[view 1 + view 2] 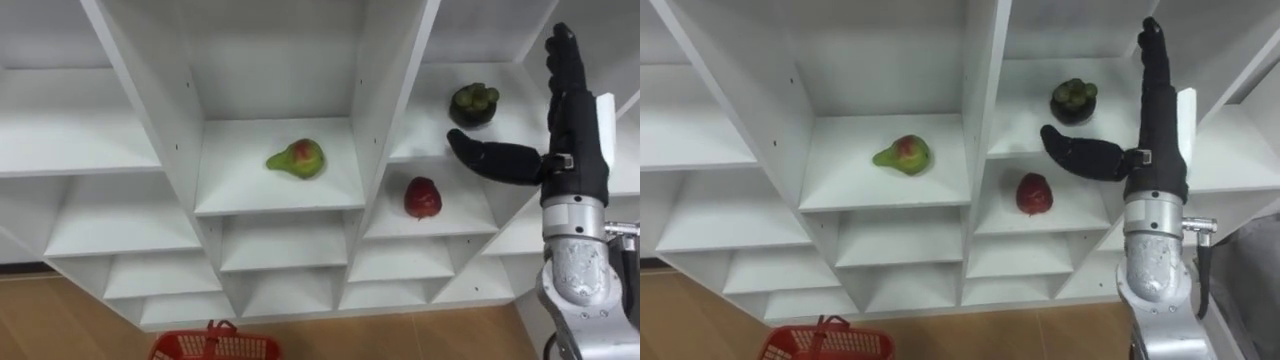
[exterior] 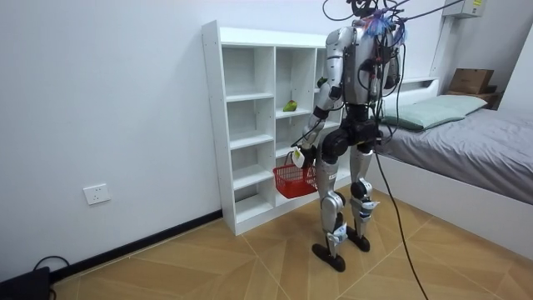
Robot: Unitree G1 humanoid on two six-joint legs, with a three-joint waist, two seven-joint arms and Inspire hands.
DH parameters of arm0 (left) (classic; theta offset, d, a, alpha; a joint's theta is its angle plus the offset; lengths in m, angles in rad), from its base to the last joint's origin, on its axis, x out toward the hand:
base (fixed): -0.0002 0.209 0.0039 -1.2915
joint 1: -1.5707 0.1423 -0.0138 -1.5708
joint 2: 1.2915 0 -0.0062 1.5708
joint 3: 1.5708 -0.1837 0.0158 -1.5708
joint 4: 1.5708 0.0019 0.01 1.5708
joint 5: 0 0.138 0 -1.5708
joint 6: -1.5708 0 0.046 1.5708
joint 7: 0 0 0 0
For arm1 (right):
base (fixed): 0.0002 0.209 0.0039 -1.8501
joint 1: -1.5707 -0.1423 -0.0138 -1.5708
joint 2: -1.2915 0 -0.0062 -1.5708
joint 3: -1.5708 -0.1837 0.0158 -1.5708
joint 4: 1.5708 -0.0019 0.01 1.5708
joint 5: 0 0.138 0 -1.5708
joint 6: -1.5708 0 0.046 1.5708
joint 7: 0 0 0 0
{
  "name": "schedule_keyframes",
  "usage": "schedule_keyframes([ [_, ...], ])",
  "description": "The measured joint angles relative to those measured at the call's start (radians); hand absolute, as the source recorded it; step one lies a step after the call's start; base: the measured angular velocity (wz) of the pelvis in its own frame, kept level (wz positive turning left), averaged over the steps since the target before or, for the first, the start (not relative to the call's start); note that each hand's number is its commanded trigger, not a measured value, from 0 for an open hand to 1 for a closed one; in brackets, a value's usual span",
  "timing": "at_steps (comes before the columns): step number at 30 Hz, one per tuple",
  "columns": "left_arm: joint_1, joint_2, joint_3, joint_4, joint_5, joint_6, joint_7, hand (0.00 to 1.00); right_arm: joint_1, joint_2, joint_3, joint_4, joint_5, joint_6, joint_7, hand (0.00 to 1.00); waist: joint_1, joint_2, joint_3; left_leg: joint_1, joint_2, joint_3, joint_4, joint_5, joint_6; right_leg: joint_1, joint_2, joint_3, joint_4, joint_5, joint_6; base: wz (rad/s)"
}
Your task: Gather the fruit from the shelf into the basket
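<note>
A green pear with a red blush (image 1: 297, 158) lies on the middle shelf of the white closet (image 1: 165, 130). In the column to its right, a red fruit (image 1: 422, 197) sits on one shelf and a dark round fruit with a green top (image 1: 473, 103) on the shelf above. My right hand (image 1: 575, 150) is raised in front of that column, open, with fingers straight forward and the thumb pointing left between the two fruits. It holds nothing. A red basket (image 2: 292, 179) hangs off the floor from my left hand (image 2: 302, 151), which is closed on its handle.
In the room view I stand upright, close to the closet and facing it. The lower shelves (image 1: 270, 290) are bare. A bed (image 2: 466, 142) stands at the room view's right, to my right. The floor is wood.
</note>
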Motion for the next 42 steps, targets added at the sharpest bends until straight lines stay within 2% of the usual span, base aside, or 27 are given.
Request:
schedule_keyframes([
  [3,0.006,0.003,0.0,-0.016,0.0,0.0,0.0,1.0,-0.015,-0.028,-0.008,0.003,0.006,0.0,0.0,0.0,0.0,0.0,0.0002,-0.001,0.0,-0.001,0.0,0.0,0.0,0.0,0.0,-0.001,0.0,0.0,0.0,0.0],
  [8,0.003,0.003,0.001,-0.022,0.0,0.001,0.001,1.0,-0.037,-0.03,-0.008,0.035,0.049,0.001,0.001,0.0,0.002,-0.005,0.0022,-0.003,0.0,-0.004,0.0,0.0,0.0,-0.001,0.0,-0.004,-0.001,0.0,0.0,0.0],
  [12,0.003,0.002,0.0,-0.021,-0.001,0.012,0.006,1.0,-0.053,-0.03,-0.014,0.056,0.073,0.043,0.003,0.0,-0.001,-0.006,0.0021,-0.006,-0.001,-0.013,0.0,0.0,0.0,-0.002,-0.002,-0.016,-0.001,0.0,0.0,0.05],
  [17,0.004,0.002,0.0,-0.022,0.0,0.021,0.011,1.0,-0.058,-0.03,-0.036,0.058,0.078,0.057,0.044,0.0,0.0,-0.006,0.002,-0.01,-0.001,-0.026,0.001,0.0,0.0,0.0,-0.003,-0.039,0.001,0.0,-0.001,0.09],
  [24,0.006,0.002,0.001,-0.022,0.0,0.022,0.022,1.0,-0.096,-0.03,-0.036,0.104,0.082,0.086,0.102,0.0,0.006,-0.006,0.0018,-0.009,-0.001,-0.029,0.006,0.0,0.0,0.005,-0.004,-0.042,0.002,0.001,-0.001,0.01],
  [33,0.002,0.001,0.005,-0.02,0.025,0.022,0.025,1.0,-0.097,-0.03,-0.035,0.116,0.052,0.088,0.186,0.0,0.011,-0.005,0.0024,-0.01,-0.001,-0.028,0.009,0.001,0.001,0.004,-0.004,-0.041,0.003,0.002,-0.003,0.0],
  [40,-0.005,0.0,0.005,-0.02,0.028,0.03,0.026,1.0,-0.106,-0.03,-0.035,0.138,0.03,0.089,0.197,0.0,0.025,-0.004,0.0027,-0.016,0.0,-0.028,0.01,0.001,0.001,-0.002,-0.004,-0.04,0.003,0.002,-0.003,0.0],
  [42,-0.006,0.0,0.006,-0.021,0.029,0.031,0.026,1.0,-0.129,-0.03,-0.035,0.177,0.03,0.105,0.197,0.0,0.03,-0.005,0.0028,-0.016,0.0,-0.028,0.01,0.001,0.001,-0.004,-0.004,-0.038,0.003,0.002,-0.003,0.0],
])
